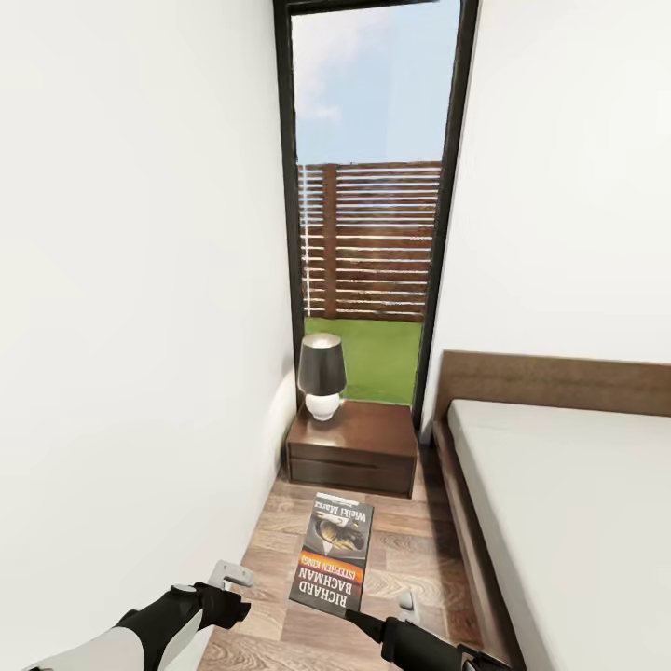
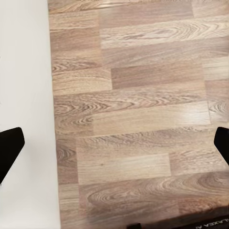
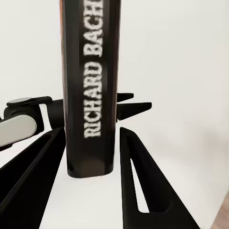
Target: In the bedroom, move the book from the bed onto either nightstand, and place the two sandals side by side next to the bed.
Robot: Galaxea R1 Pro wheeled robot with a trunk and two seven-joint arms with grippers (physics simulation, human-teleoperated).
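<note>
1. Already, you had the book (image 1: 333, 554) off the bed (image 1: 568, 485): in the head view it hung above the plank floor (image 1: 410, 550) in the narrow aisle between the white wall (image 1: 140, 326) and the bed's near side edge, cover up, its author-name end toward you.
2. Your right pincer (image 3: 90, 157) was closed on the book; the right wrist view showed the spine with its white lettering standing between the two dark fingers (image 3: 138, 186). I judged the hold to be on the book's lower end, so most of its length stuck out ahead.
3. Your left pincer (image 2: 114, 143) was spread wide and held nothing; its wrist view looked down on bare floor planks beside the wall, with a dark fingertip at either side of the picture. In the head view the left arm (image 1: 177, 615) hovered low, just beside the book's near corner.
4. The nightstand (image 1: 352, 447) stood ahead at the end of the aisle, against the tall window (image 1: 373, 205) and beside the bed's headboard (image 1: 559, 382). Its lamp (image 1: 321, 376) sat toward the back left corner, leaving the front and right of the top free, by my reading.
5. What was left, as I judged it: carry the book forward, set it flat on the free part of the nightstand, and let go.
6. The whole sandal half of the task also looked undone: I could not tell where the pair lay.
</note>
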